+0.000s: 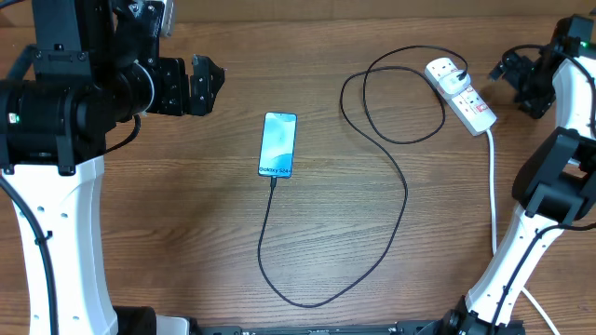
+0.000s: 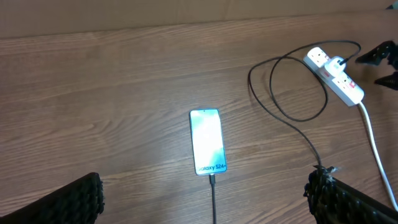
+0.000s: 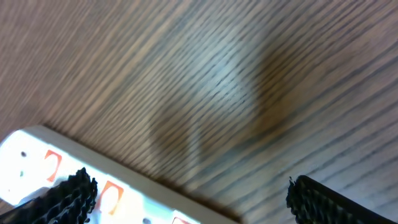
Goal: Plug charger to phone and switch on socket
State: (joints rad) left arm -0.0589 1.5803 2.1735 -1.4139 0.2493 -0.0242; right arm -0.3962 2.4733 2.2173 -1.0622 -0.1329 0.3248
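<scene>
The phone (image 1: 278, 144) lies screen up mid-table, its "Galaxy S24" end toward the front; it also shows in the left wrist view (image 2: 208, 141). The charger's black cable (image 1: 402, 200) runs from the phone's front end, loops across the table, and its white plug sits in the socket (image 1: 462, 94), a white power strip at the far right, also seen in the left wrist view (image 2: 336, 76) and the right wrist view (image 3: 118, 196). My left gripper (image 1: 209, 86) is open, left of the phone. My right gripper (image 1: 507, 70) is open just right of the socket.
The socket's thick white cord (image 1: 493, 200) runs from the strip toward the front right, past the right arm's base. The table is brown wood grain.
</scene>
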